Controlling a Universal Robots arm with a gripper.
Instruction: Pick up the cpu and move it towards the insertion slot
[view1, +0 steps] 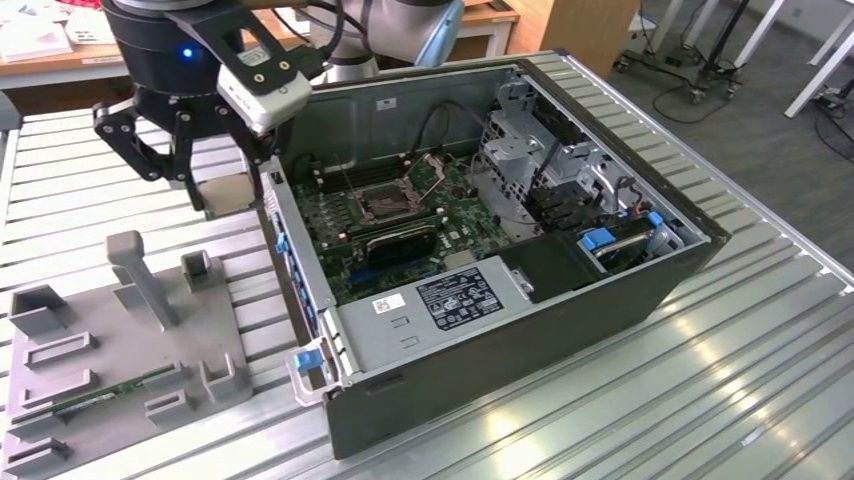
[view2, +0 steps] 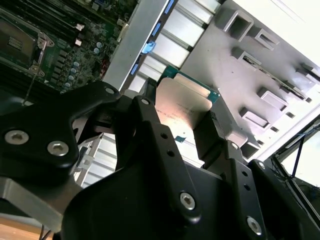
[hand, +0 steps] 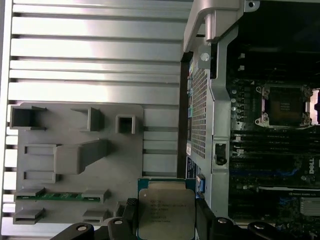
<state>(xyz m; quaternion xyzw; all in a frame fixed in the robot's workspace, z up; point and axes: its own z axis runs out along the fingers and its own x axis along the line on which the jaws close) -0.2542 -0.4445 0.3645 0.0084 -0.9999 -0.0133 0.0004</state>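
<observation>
My gripper (view1: 200, 175) hangs over the slatted table just outside the open computer case, on the exterior view's left of its wall. It is shut on the cpu (hand: 165, 210), a pale silvery square chip with a thin green rim, held edge to edge between the black fingers (hand: 128, 216). The same cpu (view2: 182, 107) appears between the fingers in the second wrist view, lifted off the grey fixture. The insertion slot (hand: 285, 106) lies inside the case on the motherboard, with a silver frame and a dark centre. It also shows in the exterior view (view1: 387, 205).
A grey fixture plate (view1: 120, 330) with upright holders lies on the slatted metal table and carries a green memory stick (hand: 50, 196). The case wall (hand: 202, 110) stands between the gripper and the motherboard. A power supply (view1: 447, 300) and drive cages (view1: 534, 160) fill the case's other parts.
</observation>
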